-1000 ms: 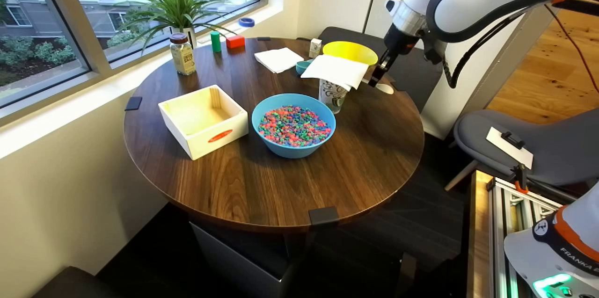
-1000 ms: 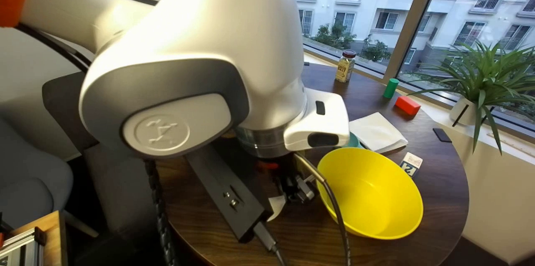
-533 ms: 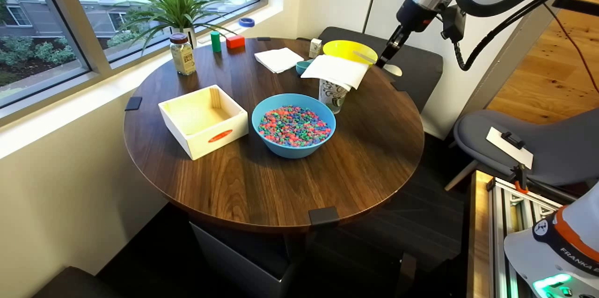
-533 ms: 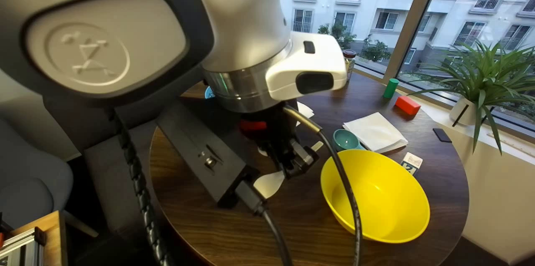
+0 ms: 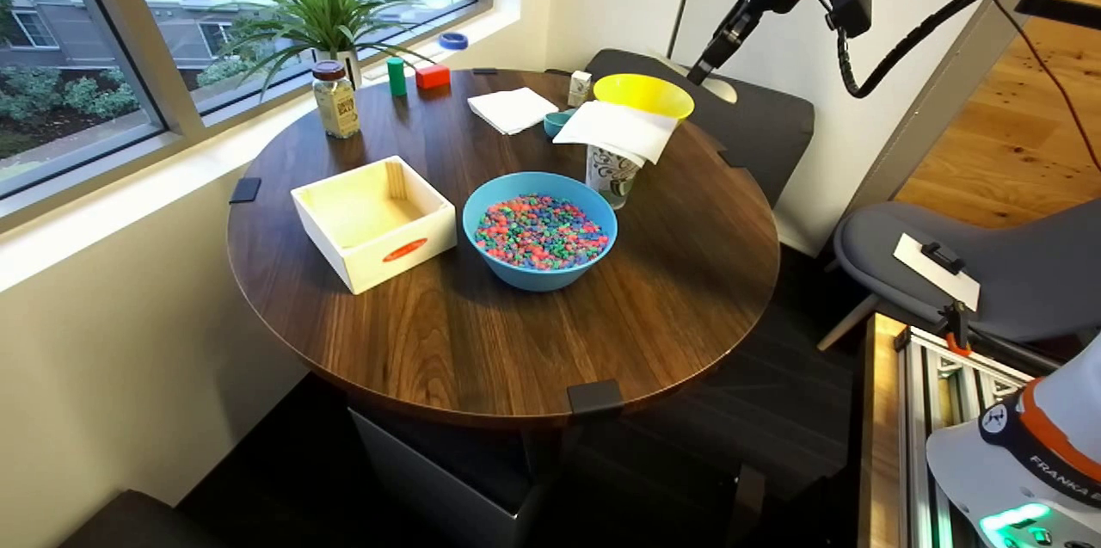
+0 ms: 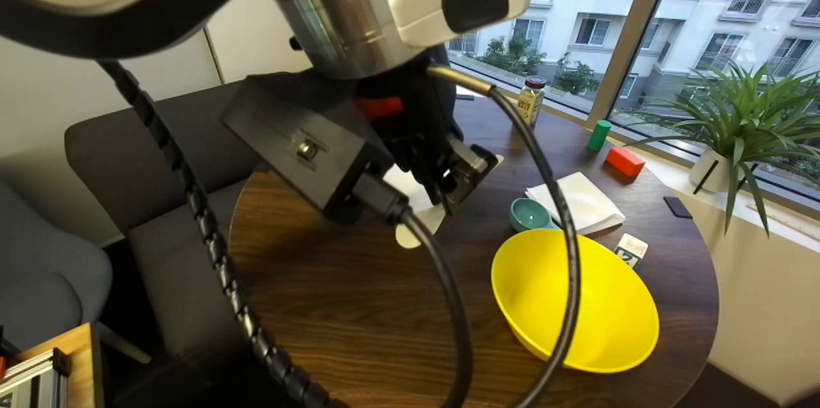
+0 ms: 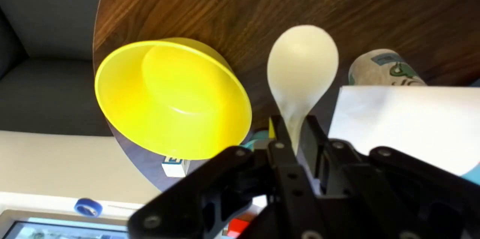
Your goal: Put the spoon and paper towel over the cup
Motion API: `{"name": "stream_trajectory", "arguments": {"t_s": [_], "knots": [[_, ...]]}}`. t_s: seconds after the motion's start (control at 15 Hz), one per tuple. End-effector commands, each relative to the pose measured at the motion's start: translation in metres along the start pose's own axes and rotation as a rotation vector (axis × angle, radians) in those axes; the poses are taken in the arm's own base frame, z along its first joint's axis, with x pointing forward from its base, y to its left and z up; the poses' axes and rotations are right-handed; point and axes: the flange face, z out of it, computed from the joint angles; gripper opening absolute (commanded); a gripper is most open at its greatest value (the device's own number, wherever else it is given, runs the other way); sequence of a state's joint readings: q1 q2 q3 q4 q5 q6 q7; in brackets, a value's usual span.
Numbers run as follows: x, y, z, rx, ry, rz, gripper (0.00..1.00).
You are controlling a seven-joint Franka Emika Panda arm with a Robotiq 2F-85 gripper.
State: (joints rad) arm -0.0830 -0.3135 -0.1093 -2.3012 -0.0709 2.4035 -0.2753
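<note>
My gripper [image 7: 294, 128] is shut on the pale spoon [image 7: 303, 62], around its neck, with the bowl of the spoon sticking out between the fingertips. In an exterior view the gripper [image 5: 698, 76] holds the spoon [image 5: 724, 90] in the air behind and above the yellow bowl. The white paper towel [image 5: 615, 131] lies flat over the mouth of the patterned cup [image 5: 611, 178], which stands upright. In the wrist view the paper towel [image 7: 405, 126] and the cup [image 7: 382, 70] are to the right of the spoon. In an exterior view the paper towel [image 6: 405, 184] is partly covered by the gripper; the cup is hidden there.
The yellow bowl [image 5: 643, 92], a small teal bowl [image 6: 529, 213], a lettered block [image 6: 631, 249] and another white napkin [image 5: 513, 111] are near the cup. A blue bowl of beads [image 5: 540, 268] stands close in front of it. A wooden box [image 5: 378, 260] is farther left.
My gripper has risen from low over the table, lifting the spoon well above it. The paper towel and cup have stayed in place.
</note>
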Motion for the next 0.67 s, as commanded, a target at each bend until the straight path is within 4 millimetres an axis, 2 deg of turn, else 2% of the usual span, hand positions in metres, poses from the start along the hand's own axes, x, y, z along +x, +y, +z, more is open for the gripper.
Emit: {"name": "stream_trajectory", "arguments": {"t_s": [0.0,0.27,0.6], "knots": [[0.02,-0.017,-0.012,0.04,0.011,-0.026,0.04],[0.039,-0.04,-0.011,0.122,-0.003,-0.019,0.04],[0.059,-0.055,0.004,0.201,-0.038,0.013,0.04]]}}
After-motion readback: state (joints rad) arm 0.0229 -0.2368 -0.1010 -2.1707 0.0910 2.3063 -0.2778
